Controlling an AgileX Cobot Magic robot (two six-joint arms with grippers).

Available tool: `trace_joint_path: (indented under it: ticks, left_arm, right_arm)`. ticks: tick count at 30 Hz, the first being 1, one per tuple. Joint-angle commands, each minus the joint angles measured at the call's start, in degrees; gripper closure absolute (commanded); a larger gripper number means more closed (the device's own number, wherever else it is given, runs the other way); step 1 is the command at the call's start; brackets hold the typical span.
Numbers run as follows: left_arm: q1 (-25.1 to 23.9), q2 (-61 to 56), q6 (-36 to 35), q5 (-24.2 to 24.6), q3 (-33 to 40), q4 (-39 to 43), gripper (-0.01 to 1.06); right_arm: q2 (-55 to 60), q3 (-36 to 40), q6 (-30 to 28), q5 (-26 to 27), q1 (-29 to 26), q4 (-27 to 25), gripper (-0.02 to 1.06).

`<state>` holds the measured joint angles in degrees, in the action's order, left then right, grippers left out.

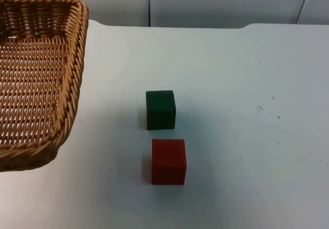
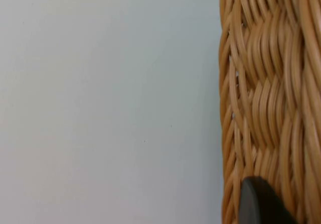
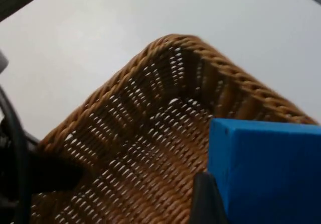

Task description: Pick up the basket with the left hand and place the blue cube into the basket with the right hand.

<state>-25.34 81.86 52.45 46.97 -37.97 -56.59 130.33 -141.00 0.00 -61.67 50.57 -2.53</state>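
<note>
In the top view, nearest the camera, a red cube (image 1: 168, 161) with a matte face and crisp edges sits on the smooth white table top (image 1: 247, 136). Just beyond it, toward 12 o'clock and apart by a narrow strip of table, stands a dark green cube (image 1: 160, 110) of like shape, turned slightly. Out at 10 o'clock from the cubes is the wicker basket (image 1: 36, 75), rectangular with rounded corners, an open lattice floor and a thick braided rim of honey-coloured cane. Behind the table's far edge rises the grey partition wall (image 1: 216, 3).

The left wrist view looks along the basket's outer wall (image 2: 271, 98), a dense herringbone weave, with a black fingertip (image 2: 258, 204) of the left gripper against the cane; whether it clamps the rim I cannot tell.

In the right wrist view the blue cube (image 3: 266, 171), smooth and sharp-cornered, is pinched against the right gripper's dark fingertip (image 3: 205, 201), so the right gripper is closed around it. The cube hangs above the basket's woven interior (image 3: 150, 148), whose rim corner lies at 11 o'clock of it.
</note>
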Motion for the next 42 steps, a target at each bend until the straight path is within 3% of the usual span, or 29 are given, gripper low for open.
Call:
trace_joint_path:
  ticks: [1,17,21,25,26,29,33,37,42]
  left_arm:
    - [-0.2,-0.5,-0.1,1.2,0.2,-1.9,1.05]
    - [-0.2,-0.5,-0.1,1.2,0.2,-2.3,1.05]
    - [-0.2,-0.5,-0.1,1.3,0.2,-2.4,1.05]
    - [-0.2,-0.5,-0.1,1.4,0.2,-2.6,1.05]
    - [-0.2,-0.5,-0.1,1.4,0.2,-2.6,1.05]
    - [-0.2,-0.5,-0.1,1.4,0.2,-2.6,1.05]
    - [-0.2,-0.5,-0.1,1.4,0.2,-2.7,1.05]
    - [-0.2,-0.5,-0.1,1.4,0.2,-2.7,1.05]
    - [-0.2,-0.5,-0.1,1.4,0.2,-2.8,1.05]
  right_arm:
    - [1.6,0.2,-0.4,1.1,1.3,-1.6,1.05]
    - [11.3,0.2,-0.4,1.1,3.2,-3.9,1.03]
    - [12.2,0.2,0.0,0.9,3.2,-3.9,0.9]
    - [12.4,0.2,0.0,0.7,3.2,-3.8,0.55]
    - [12.4,0.2,0.0,0.7,3.2,-3.8,0.55]
    - [12.3,0.2,0.0,0.6,3.2,-3.8,0.36]
    - [11.8,0.2,0.0,0.1,3.2,-3.8,0.29]
    - [10.2,0.2,0.0,-0.8,3.2,-3.3,0.29]
    - [6.6,0.2,0.0,-3.4,3.2,3.1,0.29]
